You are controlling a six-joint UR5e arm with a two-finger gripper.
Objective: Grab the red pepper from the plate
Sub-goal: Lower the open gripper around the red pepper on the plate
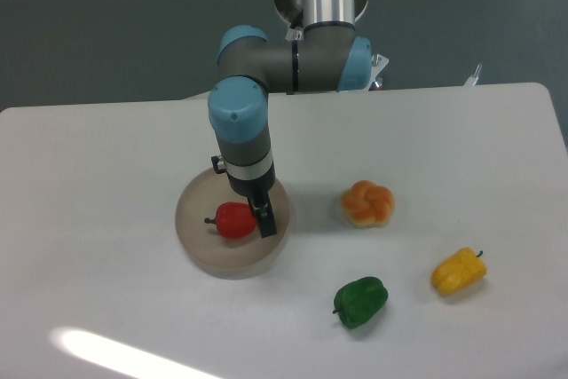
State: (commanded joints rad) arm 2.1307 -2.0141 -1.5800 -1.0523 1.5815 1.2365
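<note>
The red pepper (232,220) lies in the middle of the round beige plate (197,239), its dark stem pointing left. My gripper (265,222) hangs from the arm directly over the plate, its dark fingers (266,225) down at the pepper's right side, touching or nearly touching it. From this angle only one dark finger block shows, so I cannot tell how wide the jaws stand. The pepper still rests on the plate.
An orange lobed pepper (367,203) sits right of the plate. A green pepper (360,301) lies toward the front, and a yellow pepper (459,272) at the front right. The arm's base stands at the table's back edge.
</note>
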